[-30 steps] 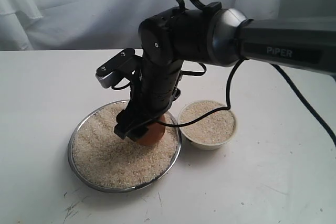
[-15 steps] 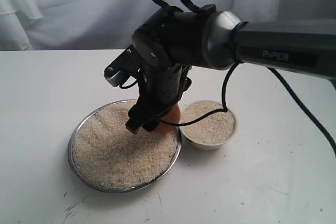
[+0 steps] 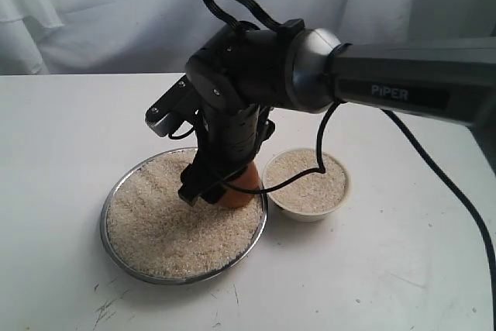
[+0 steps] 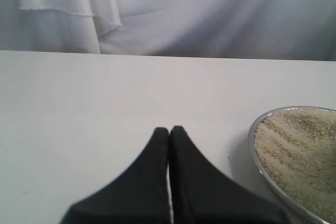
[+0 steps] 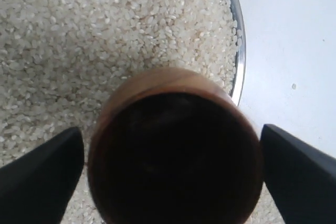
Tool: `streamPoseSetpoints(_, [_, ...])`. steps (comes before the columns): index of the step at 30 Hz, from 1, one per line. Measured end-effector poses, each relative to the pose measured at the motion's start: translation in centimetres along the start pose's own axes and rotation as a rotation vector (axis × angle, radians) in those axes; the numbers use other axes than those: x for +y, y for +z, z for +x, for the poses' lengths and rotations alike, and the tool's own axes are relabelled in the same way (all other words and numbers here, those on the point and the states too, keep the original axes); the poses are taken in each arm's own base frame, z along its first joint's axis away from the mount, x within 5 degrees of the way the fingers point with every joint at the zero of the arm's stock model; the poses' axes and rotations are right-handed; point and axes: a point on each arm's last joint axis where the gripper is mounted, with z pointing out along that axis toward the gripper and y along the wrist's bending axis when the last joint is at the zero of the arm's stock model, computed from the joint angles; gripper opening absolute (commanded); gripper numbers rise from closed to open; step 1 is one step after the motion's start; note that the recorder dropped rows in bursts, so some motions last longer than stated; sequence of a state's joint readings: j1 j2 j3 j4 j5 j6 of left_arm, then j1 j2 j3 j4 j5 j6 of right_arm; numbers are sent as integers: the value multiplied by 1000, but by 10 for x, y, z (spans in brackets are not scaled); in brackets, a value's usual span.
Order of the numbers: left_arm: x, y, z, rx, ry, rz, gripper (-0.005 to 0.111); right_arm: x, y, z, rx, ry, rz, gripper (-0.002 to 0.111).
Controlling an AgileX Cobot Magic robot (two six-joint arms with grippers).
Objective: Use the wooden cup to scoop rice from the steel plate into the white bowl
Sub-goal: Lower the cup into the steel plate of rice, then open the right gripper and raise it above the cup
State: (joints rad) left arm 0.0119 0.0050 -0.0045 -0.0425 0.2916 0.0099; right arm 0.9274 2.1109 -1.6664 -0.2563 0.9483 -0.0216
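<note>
**Wooden cup** [image 5: 176, 150]. Glossy reddish-brown wood; the inside is seen only as dark. It is set on the rice [image 3: 167, 226], at the side of the steel plate [image 3: 105, 226] nearest the white bowl [image 3: 346, 191]. Its mouth is turned toward the right wrist camera.

**Right gripper** [image 5: 170, 127]. It is positioned low over the plate, with the jaws spread wide. One black finger [image 5: 44, 177] is placed on each side of the cup. A thin strip of rice is seen between one finger and the cup wall. At the other finger, contact cannot be judged.

**Steel plate.** Shallow, shiny and round, filled with rice nearly to its rim. It is placed on the white table [image 3: 62, 137].

**White bowl.** It is placed just beside the plate, to its right in the exterior view, and is filled with rice close to the rim. A black cable [image 3: 322, 153] from the arm hangs in front of it.

**Left gripper** [image 4: 169, 129]. The fingers are pressed together tip to tip. It is held over the table, near the plate's rim.

**Backdrop.** A white cloth [image 3: 116, 13] is hung behind the table.
</note>
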Motion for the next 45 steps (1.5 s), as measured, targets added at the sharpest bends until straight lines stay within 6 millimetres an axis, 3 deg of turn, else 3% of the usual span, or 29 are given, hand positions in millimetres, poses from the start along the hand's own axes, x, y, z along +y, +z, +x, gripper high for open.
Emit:
streamPoseSetpoints(10, [0, 0, 0, 0, 0, 0, 0, -2, -9, -1, -20, 37, 1, 92])
streamPoseSetpoints(18, [0, 0, 0, 0, 0, 0, 0, -12, -52, 1, -89, 73, 23, 89])
streamPoseSetpoints(21, [0, 0, 0, 0, 0, 0, 0, -20, -69, 7, -72, 104, 85, 74])
streamPoseSetpoints(25, [0, 0, 0, 0, 0, 0, 0, -35, -78, 14, -44, 170, 158, 35])
streamPoseSetpoints(26, [0, 0, 0, 0, 0, 0, 0, -40, -78, 16, -36, 186, 166, 23])
streamPoseSetpoints(27, [0, 0, 0, 0, 0, 0, 0, -45, -77, 18, -25, 198, 170, 5])
streamPoseSetpoints(28, [0, 0, 0, 0, 0, 0, 0, -57, -75, 22, -8, 213, 178, 0])
streamPoseSetpoints(31, [0, 0, 0, 0, 0, 0, 0, -78, -70, 31, 22, 178, 141, 0])
streamPoseSetpoints(35, [0, 0, 0, 0, 0, 0, 0, -103, -58, 45, 8, 207, -96, 0])
streamPoseSetpoints(39, [0, 0, 0, 0, 0, 0, 0, -99, -54, 41, -47, 206, -208, 0])
streamPoseSetpoints(45, [0, 0, 0, 0, 0, 0, 0, -94, -25, 38, -7, 233, -245, 0])
